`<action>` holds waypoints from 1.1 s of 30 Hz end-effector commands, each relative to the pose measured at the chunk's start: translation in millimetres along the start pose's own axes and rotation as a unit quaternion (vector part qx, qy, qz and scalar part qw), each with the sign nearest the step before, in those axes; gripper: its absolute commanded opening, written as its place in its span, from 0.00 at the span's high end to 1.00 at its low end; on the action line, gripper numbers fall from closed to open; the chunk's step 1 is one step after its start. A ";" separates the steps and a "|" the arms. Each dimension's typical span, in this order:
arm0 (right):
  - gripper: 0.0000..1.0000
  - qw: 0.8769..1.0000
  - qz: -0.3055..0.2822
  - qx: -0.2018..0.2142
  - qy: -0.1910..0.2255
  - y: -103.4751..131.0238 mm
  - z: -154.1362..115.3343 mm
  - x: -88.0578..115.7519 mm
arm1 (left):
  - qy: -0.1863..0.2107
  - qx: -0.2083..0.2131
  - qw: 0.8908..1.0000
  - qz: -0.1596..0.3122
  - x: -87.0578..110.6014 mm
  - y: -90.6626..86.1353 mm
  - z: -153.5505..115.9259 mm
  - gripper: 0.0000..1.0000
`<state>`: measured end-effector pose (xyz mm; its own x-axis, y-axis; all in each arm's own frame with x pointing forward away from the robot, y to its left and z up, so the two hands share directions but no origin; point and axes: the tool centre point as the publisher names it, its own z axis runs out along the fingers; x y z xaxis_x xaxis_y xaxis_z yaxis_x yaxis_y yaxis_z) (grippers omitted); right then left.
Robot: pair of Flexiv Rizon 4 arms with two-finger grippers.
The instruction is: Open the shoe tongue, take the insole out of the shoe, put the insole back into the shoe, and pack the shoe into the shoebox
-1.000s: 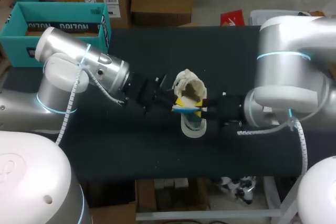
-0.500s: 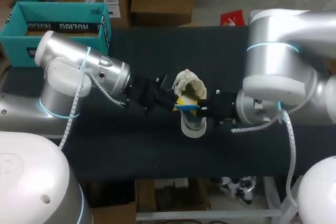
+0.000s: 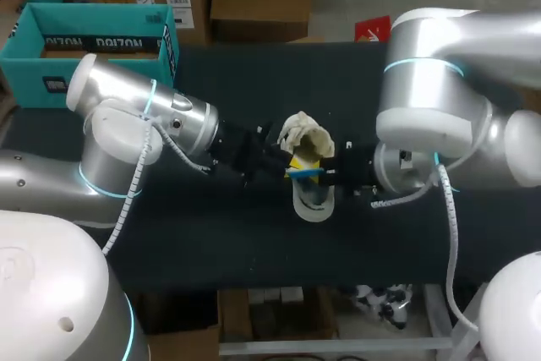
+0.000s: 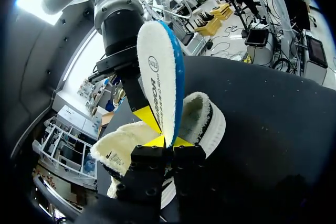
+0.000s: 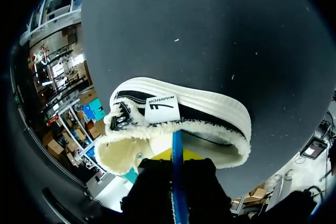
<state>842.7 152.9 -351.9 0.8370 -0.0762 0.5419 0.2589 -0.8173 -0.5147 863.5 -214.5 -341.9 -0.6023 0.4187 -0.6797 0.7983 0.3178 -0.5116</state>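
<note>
The left gripper [image 3: 286, 166] is pinching the lower end of the insole [image 4: 157, 72] between its 2 fingers and is sitting at 9 o'clock of the shoe [image 3: 308, 196]. The right gripper [image 3: 325, 174] is sitting at 3 o'clock, clamping the same insole edge-on between its 2 fingers. The insole is standing upright over the shoe's fleecy opening. The shoe is resting mid-table [image 3: 211, 238], and the shoebox [image 3: 93, 44] is sitting well apart at 10 o'clock.

The head view's left edge crops the shoebox [image 3: 101, 42]; 1 end of the insole [image 5: 177, 182] leaves the right wrist view.
</note>
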 end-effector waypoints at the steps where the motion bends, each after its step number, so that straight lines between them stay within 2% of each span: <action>1: 1.00 1.000 0.003 0.003 -0.017 2.9 13.2 5.3 | 0.003 0.000 1.000 -0.007 -6.1 5.8 12.9 1.00; 2: 1.00 1.000 0.007 0.005 -0.015 4.5 14.0 4.7 | 0.003 -0.001 1.000 -0.009 -6.4 6.6 12.8 1.00; 3: 1.00 1.000 0.009 0.005 -0.015 6.4 14.8 4.1 | 0.004 -0.001 1.000 -0.011 -6.5 7.0 12.8 0.93; 4: 1.00 1.000 0.011 0.005 -0.015 8.3 15.5 3.3 | 0.004 0.000 1.000 -0.013 -6.5 7.2 12.6 0.80; 7: 1.00 1.000 0.018 0.005 -0.012 10.9 15.2 0.8 | 0.015 0.020 0.999 -0.021 -4.5 2.3 7.6 0.54; 10: 1.00 1.000 0.021 0.001 -0.008 10.0 10.7 -1.7 | 0.022 0.050 0.998 -0.022 -1.6 -7.6 -1.7 0.50; 12: 1.00 1.000 0.022 -0.002 -0.005 9.4 7.3 -3.1 | 0.019 0.059 0.998 -0.016 0.5 -14.4 -8.1 0.53; 15: 1.00 1.000 0.025 -0.008 -0.002 8.8 3.6 -4.2 | 0.016 0.062 0.998 -0.008 1.6 -21.3 -14.5 0.66; 18: 1.00 1.000 0.026 -0.010 0.001 8.5 0.7 -4.9 | 0.011 0.066 0.998 -0.004 2.0 -25.5 -19.6 0.64; 21: 1.00 1.000 0.025 -0.015 -0.001 8.0 0.0 -4.3 | 0.008 0.070 0.998 -0.002 1.8 -28.7 -19.3 0.73; 25: 1.00 1.000 0.024 -0.018 -0.003 7.7 0.2 -3.3 | 0.012 0.074 0.997 0.006 3.5 -34.8 -14.6 0.78; 26: 1.00 0.999 0.024 -0.020 -0.002 7.5 -0.2 -3.1 | 0.013 0.075 0.997 0.008 3.8 -36.5 -13.6 0.82; 27: 1.00 0.999 0.024 -0.021 -0.002 7.1 -1.0 -3.1 | 0.013 0.077 0.997 0.011 4.0 -38.1 -12.9 0.95; 28: 1.00 0.999 0.024 -0.022 -0.001 6.8 -1.3 -3.1 | 0.014 0.076 0.997 0.014 4.1 -39.0 -12.5 1.00; 33: 1.00 0.999 0.018 -0.033 0.003 2.8 -6.1 -3.9 | 0.008 0.068 0.997 0.028 4.8 -42.9 -9.5 1.00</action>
<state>843.1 142.4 -353.8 0.8530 -0.0988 0.5124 0.2071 -0.8373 -0.5061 830.8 -215.1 -315.3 -0.5547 0.4570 -0.6953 0.8215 0.1678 -0.5450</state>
